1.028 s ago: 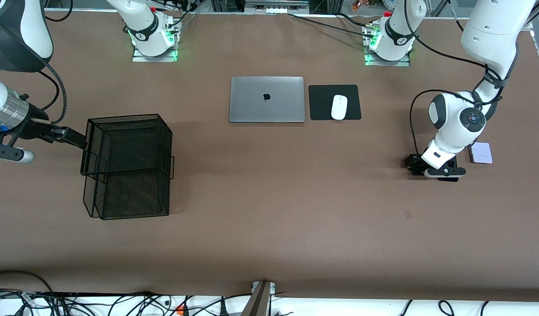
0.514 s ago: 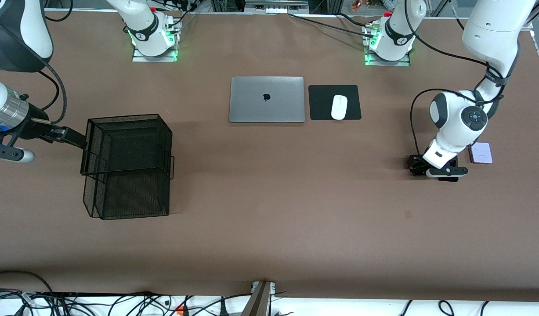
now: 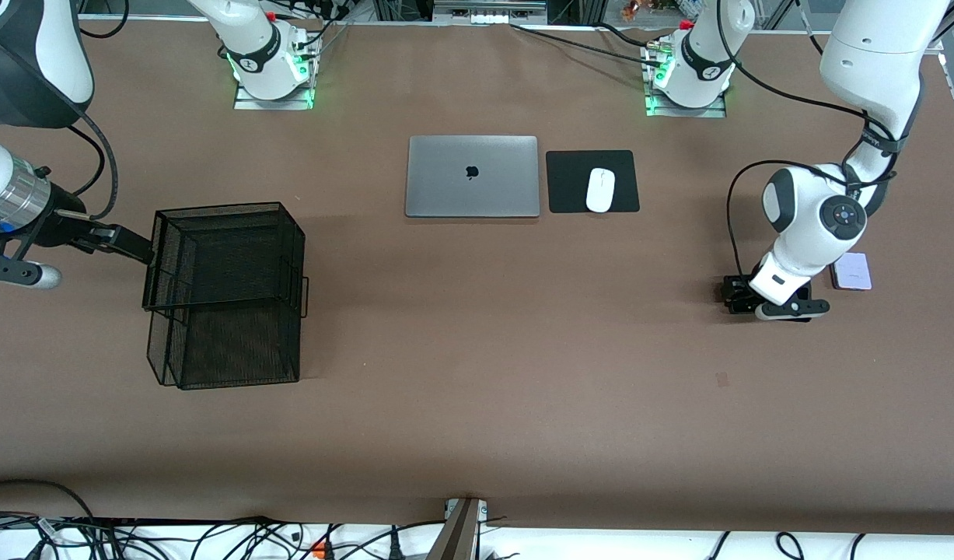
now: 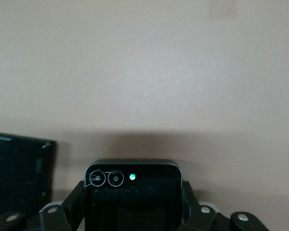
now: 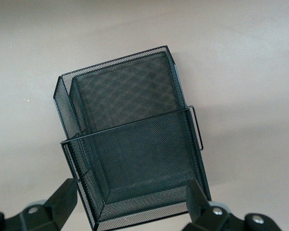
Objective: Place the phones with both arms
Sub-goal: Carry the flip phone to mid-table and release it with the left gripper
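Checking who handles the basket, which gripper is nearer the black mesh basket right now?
Right. The right gripper hovers open above the mesh basket; the left gripper is at the opposite table end.

Black mesh basket point(image 3: 224, 295), grey laptop point(image 3: 472, 176), white mouse point(image 3: 600, 190)

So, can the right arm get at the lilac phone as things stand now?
Probably not. The lilac phone lies at the left arm's end of the table, beside the left gripper, which grips a black folded phone. The right gripper is at the mesh basket.
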Available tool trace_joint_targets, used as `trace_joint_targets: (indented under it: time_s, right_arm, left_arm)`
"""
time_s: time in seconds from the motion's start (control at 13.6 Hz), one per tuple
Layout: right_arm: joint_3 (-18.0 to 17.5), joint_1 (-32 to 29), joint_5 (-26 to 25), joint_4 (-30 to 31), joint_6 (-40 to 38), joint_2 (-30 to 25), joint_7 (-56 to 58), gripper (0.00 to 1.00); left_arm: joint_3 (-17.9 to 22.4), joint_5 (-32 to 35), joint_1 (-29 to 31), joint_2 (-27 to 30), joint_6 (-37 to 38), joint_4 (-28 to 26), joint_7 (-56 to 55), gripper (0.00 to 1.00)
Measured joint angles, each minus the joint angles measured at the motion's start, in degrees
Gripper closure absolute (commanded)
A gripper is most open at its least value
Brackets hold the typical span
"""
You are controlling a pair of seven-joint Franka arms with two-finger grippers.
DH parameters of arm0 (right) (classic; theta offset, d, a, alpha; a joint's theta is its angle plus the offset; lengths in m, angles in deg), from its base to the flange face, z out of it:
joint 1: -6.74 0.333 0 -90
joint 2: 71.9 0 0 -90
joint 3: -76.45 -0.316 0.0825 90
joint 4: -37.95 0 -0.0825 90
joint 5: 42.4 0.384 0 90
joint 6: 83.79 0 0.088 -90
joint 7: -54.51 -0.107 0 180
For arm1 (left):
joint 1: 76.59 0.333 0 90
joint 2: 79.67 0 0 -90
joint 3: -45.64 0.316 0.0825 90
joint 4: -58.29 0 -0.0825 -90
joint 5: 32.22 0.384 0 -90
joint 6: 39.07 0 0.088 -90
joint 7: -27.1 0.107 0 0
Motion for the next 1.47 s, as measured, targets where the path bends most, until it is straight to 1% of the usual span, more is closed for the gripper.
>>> trace_joint_targets:
  time_s: [0.29, 0.44, 0.51, 0.59, 0.81, 0.88, 1.03, 1.32, 1.4, 1.47]
  right_arm:
    - [0.0, 0.0, 0.0, 0.0, 0.0, 0.0, 0.0, 0.0]
    - [0.0, 0.0, 0.0, 0.0, 0.0, 0.0, 0.0, 0.0]
    - [0.0, 0.0, 0.0, 0.0, 0.0, 0.0, 0.0, 0.0]
    - [0.0, 0.0, 0.0, 0.0, 0.0, 0.0, 0.0, 0.0]
    - [0.0, -0.1, 0.0, 0.0, 0.0, 0.0, 0.0, 0.0]
    - [0.0, -0.1, 0.0, 0.0, 0.0, 0.0, 0.0, 0.0]
    - [0.0, -0.1, 0.0, 0.0, 0.0, 0.0, 0.0, 0.0]
    - [0.0, -0.1, 0.0, 0.0, 0.0, 0.0, 0.0, 0.0]
    - [0.0, -0.1, 0.0, 0.0, 0.0, 0.0, 0.0, 0.0]
    - [0.0, -0.1, 0.0, 0.0, 0.0, 0.0, 0.0, 0.0]
  left_arm:
    - [-5.1, 0.0, -0.3, 0.0, 9.5, 7.8, -7.4, 1.0]
    - [-9.4, 0.0, -0.7, 0.0, 11.1, 9.8, -13.1, 1.0]
    - [-11.0, 0.0, -1.9, 0.0, 11.1, 10.5, -16.6, 1.0]
    - [-11.9, 0.0, -4.1, -0.1, 11.1, 11.2, -20.1, 1.0]
    - [-12.1, 0.0, -13.8, -1.4, 12.4, 14.8, -30.3, 1.0]
    - [-12.0, 0.0, -16.9, -2.4, 14.0, 17.1, -33.4, 1.0]
    - [-11.9, 0.0, -22.2, -5.1, 17.1, 23.3, -38.7, 1.0]
    - [-11.1, 0.0, -31.7, -14.1, 18.0, 35.6, -46.0, 1.0]
    - [-10.2, 0.0, -34.0, -16.3, 18.0, 37.8, -47.3, 1.0]
    - [-8.6, 0.0, -36.5, -18.4, 18.0, 39.8, -48.9, 1.0]
